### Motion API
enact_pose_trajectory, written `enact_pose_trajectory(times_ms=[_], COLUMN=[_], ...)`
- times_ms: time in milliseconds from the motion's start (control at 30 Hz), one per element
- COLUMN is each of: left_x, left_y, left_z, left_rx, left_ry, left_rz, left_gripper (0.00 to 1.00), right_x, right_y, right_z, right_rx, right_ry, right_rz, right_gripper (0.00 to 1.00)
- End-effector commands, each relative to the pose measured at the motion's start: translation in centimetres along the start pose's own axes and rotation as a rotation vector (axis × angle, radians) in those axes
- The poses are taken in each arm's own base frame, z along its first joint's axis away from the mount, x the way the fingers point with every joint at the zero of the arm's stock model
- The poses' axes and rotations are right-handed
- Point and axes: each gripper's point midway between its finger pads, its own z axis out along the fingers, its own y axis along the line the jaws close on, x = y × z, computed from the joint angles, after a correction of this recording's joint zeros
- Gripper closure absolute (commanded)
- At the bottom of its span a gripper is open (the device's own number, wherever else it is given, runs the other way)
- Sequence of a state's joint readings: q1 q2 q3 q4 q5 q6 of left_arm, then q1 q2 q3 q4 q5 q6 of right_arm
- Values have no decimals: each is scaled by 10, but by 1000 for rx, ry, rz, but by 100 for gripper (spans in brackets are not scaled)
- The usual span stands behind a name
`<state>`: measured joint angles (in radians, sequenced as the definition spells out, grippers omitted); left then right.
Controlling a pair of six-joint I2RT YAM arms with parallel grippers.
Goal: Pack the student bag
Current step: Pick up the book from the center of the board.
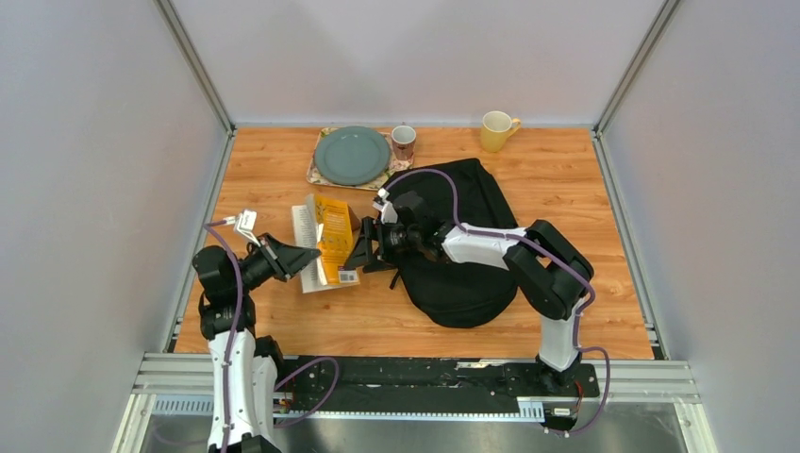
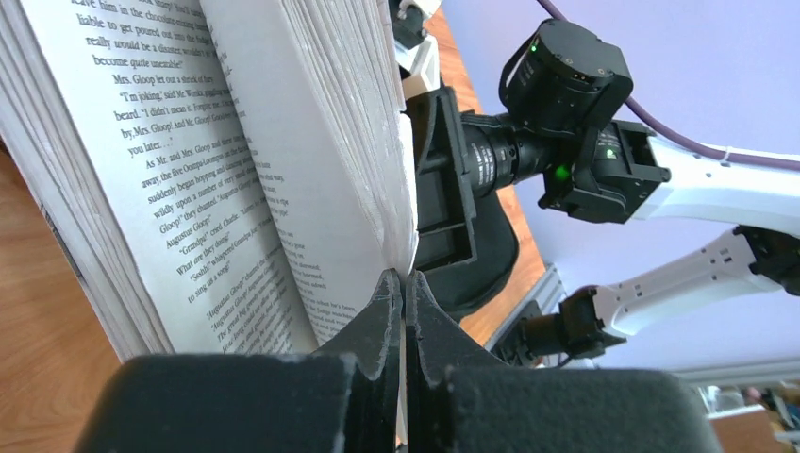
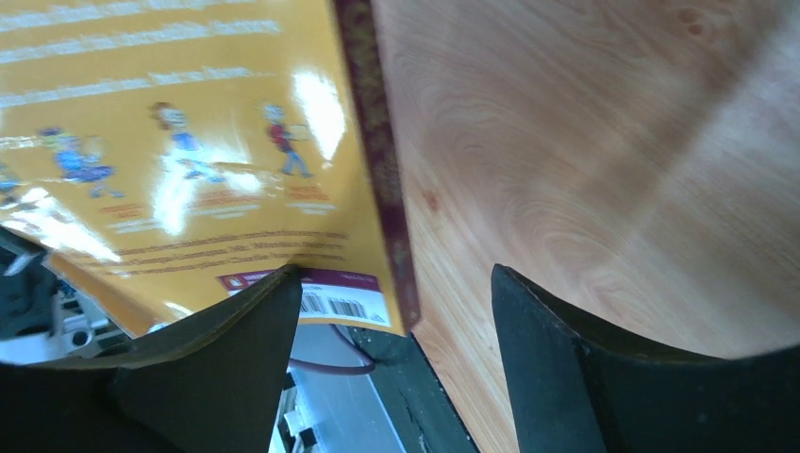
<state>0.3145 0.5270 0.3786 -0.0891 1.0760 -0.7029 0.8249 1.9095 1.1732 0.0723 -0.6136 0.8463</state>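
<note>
Open book (image 1: 330, 238) blocks left-centre; student bag (image 1: 462, 288) fills middle; plate (image 1: 351, 156) at far edge; front-right table (image 1: 594, 316) free.

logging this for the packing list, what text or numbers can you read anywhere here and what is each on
"become quite uneatable!" - open page of the book
"Mrs. Gloop let out a shriek of" - same page
"'I'm joking,' said Mr. Wonka" - same page
"Augustus Gloop" - lower on that page
Orange back cover: white lines and small print too blurred to read
barcode: digits too small to read
</note>
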Motion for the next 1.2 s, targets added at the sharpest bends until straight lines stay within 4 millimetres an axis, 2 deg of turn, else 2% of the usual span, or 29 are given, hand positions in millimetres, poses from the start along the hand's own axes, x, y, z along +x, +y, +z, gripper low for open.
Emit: enact_pose_trajectory(times_ms=[0, 133, 200, 233, 333, 467, 600, 700, 733, 800, 933, 1000, 1033, 1100, 1133, 1167], left_x=[-2, -5, -4, -9, -13, -12, -8, -7, -7, -8, -7, -6, -6, -4, -3, -4], left_y=[-31, -43, -46, -53, -61, -63, -64, -66, -66, -66, -65, -64, -63, -55, -49, -47], left_z=[-2, -4, -5, -7, -9, -10, -12, -13, -13, -13, -12, -12, -12, -9, -7, -6], left_rx=[170, 235, 253, 280, 316, 326, 347, 357, 356, 356, 355, 353, 352, 325, 308, 293], left_ry=[-6, -36, -41, -69, -114, -118, -126, -127, -128, -132, -122, -127, -126, -113, -113, -110], left_rz=[49, 79, 35, 84, 66, 55, 20, 25, 23, 22, 18, 13, 5, -39, -27, -20], left_gripper=[100, 100, 100, 100, 100, 100, 100, 100, 100, 100, 100, 100, 100, 100, 89, 71], right_x=[-14, -20, -19, -22, -21, -20, -16, -15, -16, -15, -15, -14, -14, -13, -17, -18], right_y=[65, 75, 73, 77, 78, 86, 104, 114, 116, 115, 116, 115, 116, 114, 110, 108], right_z=[-23, -29, -31, -33, -35, -41, -51, -58, -59, -60, -64, -66, -69, -72, -73, -74], right_rx=[-250, -339, -360, -387, -398, -426, -533, -608, -621, -617, -576, -568, -563, -526, -495, -469], right_ry=[-80, -94, -91, -108, -115, -120, -98, -112, -115, -124, -149, -155, -163, -184, -213, -228], right_rz=[-97, -70, -50, -67, -62, -85, -64, -80, -79, -81, -102, -112, -110, -118, -116, -121], right_gripper=[23, 23, 23, 23, 23, 25, 31, 41, 48, 57, 86, 96, 100, 100, 100, 100])
